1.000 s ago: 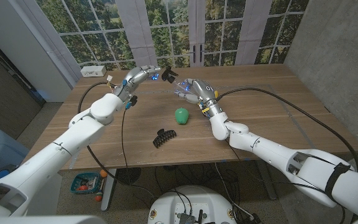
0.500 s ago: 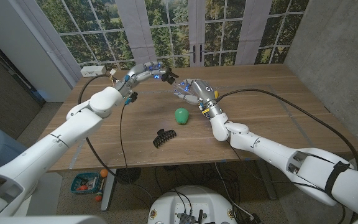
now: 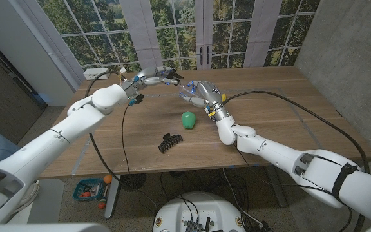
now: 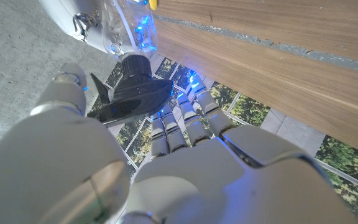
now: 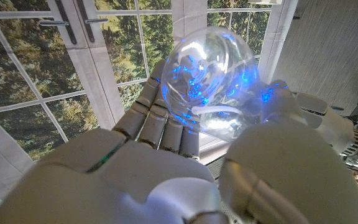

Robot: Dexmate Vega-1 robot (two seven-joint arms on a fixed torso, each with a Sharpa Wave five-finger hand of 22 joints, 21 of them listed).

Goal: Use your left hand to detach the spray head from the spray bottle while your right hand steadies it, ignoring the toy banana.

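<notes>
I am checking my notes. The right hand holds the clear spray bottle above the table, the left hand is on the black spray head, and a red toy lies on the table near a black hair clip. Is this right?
Not quite: the toy is green, not red, as the head view shows. The rest stands: the right hand holds the clear spray bottle, the left hand is on the black spray head, and the hair clip lies nearby.

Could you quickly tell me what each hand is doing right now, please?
Left hand: part open around the black plastic spray head.
Right hand: holding the clear plastic spray bottle.
</notes>
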